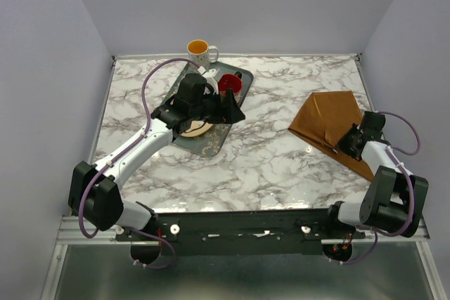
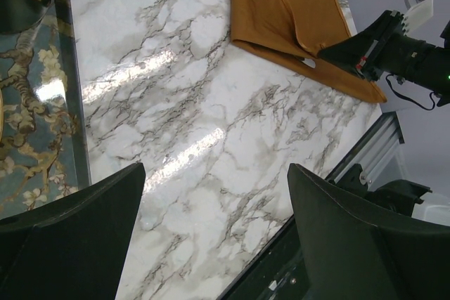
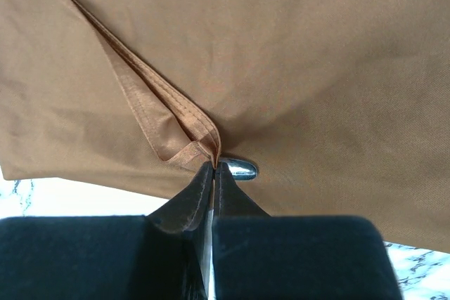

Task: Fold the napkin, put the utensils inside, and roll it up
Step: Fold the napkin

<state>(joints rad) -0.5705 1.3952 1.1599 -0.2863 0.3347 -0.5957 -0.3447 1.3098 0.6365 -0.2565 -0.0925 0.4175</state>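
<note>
The right gripper (image 3: 212, 168) pinches the napkin (image 3: 295, 61) corner in its jaws; lay it flat and neat. Jaws of the left gripper (image 2: 216, 177) stand wide.

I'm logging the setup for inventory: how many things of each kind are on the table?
napkin: 1
tray: 1
mug: 1
red cup: 1
plate: 1
utensil, only its tip showing: 1
Total: 6

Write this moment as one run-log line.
left tool open over tray edge | right tool shut on napkin corner | napkin folded on table
</note>
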